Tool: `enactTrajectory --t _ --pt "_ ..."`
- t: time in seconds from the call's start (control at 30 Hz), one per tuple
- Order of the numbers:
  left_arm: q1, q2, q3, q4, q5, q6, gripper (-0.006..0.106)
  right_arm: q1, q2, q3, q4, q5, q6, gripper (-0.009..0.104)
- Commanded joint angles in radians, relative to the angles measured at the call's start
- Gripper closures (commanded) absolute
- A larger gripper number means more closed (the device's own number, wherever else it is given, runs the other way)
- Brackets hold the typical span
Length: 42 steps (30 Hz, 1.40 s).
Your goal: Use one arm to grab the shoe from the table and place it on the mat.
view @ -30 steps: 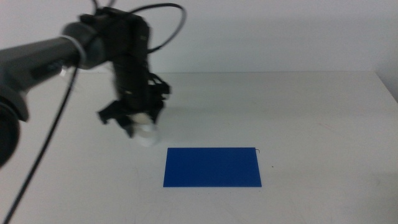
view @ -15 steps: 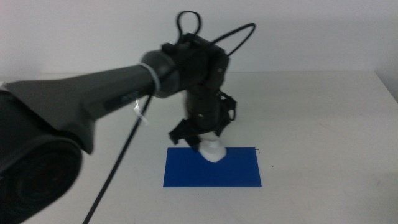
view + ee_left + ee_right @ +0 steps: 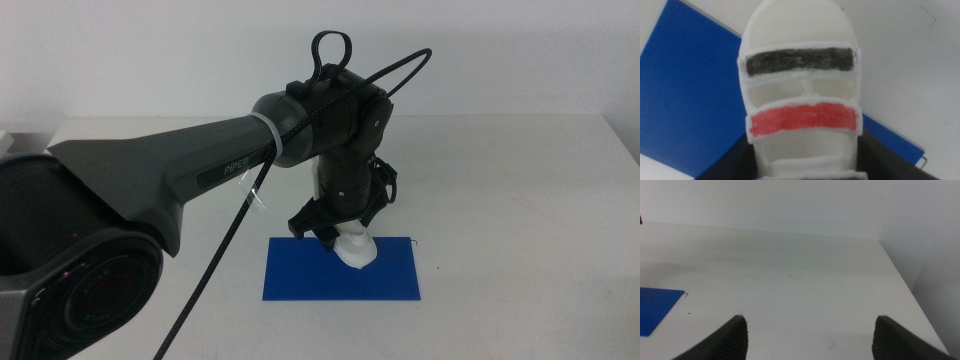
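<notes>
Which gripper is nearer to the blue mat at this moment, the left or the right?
Left. The left gripper holds the shoe over the mat; the right gripper waits open, off to the mat's side.

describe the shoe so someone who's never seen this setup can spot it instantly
On the white table, find the blue mat near the front. The shoe hangs over it, clamped in the left gripper: small, white, with one black and one red stripe across its top.

We see the white shoe [image 3: 354, 248], with one black and one red stripe across its top, clamped in the left gripper [image 3: 335, 232] of the dark arm [image 3: 200, 170], over the deep blue mat [image 3: 300, 275] lying flat on the white table [image 3: 520, 200]
</notes>
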Motion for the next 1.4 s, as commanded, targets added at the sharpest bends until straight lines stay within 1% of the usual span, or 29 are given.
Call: enactTrajectory --t 0.0,0.2,0.43,0.47,0.53,0.77,0.87,1.0,1.1,1.37 --pt "-0.003 -0.069 -0.033 0.033 -0.007 -0.004 0.102 0.001 -0.026 0.005 -0.009 -0.076 -0.008 0.031" --pt "-0.003 -0.07 -0.033 0.098 -0.009 -0.005 0.102 0.001 -0.026 0.005 -0.009 -0.076 -0.008 0.031" --pt "-0.003 -0.07 -0.033 0.112 -0.008 -0.004 0.102 0.001 -0.026 0.005 -0.009 -0.076 -0.008 0.031" --pt "-0.003 -0.07 -0.033 0.077 -0.008 -0.034 0.102 0.001 -0.026 0.005 -0.009 -0.076 -0.008 0.031" --pt "-0.003 -0.07 -0.033 0.057 -0.008 -0.092 0.102 0.001 -0.026 0.005 -0.009 -0.076 -0.008 0.031" --pt "-0.003 -0.07 -0.033 0.037 -0.01 -0.387 0.102 0.001 -0.026 0.005 -0.009 -0.076 -0.008 0.031" --pt "-0.003 -0.07 -0.033 0.014 -0.009 -0.555 0.102 0.001 -0.026 0.005 -0.009 -0.076 -0.008 0.031" --pt "-0.003 -0.07 -0.033 -0.043 -0.009 -0.817 0.102 0.001 -0.026 0.005 -0.009 -0.076 -0.008 0.031" --pt "-0.003 -0.07 -0.033 -0.067 -0.006 -0.827 0.102 0.001 -0.026 0.005 -0.009 -0.076 -0.008 0.031" --pt "-0.003 -0.068 -0.033 -0.067 0.063 -0.827 0.102 0.001 -0.026 0.005 -0.009 -0.076 -0.008 0.031"
